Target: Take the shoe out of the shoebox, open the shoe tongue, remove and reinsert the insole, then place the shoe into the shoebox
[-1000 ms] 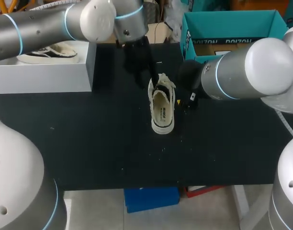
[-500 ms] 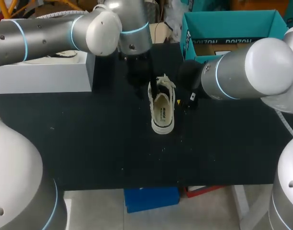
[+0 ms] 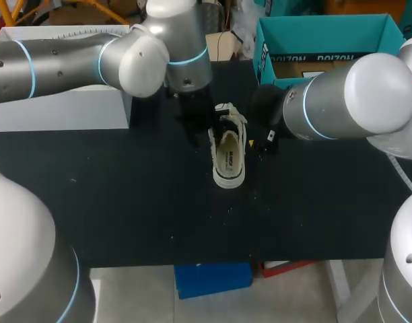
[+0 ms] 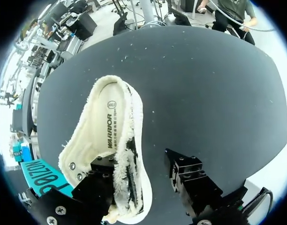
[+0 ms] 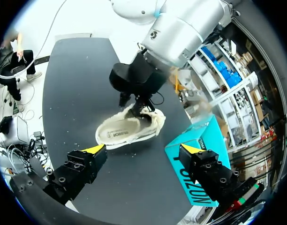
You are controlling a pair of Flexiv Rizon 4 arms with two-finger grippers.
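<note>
Straddling one wall of the shoe, the left hand stands spread.

The shoe lies mid-tabletop, heel toward the near edge. The left gripper is at its far left side, with the shoe's side wall between its parted fingers. The right gripper is just right of the shoe. The shoebox stands behind at far right, and a box at far left.
</note>
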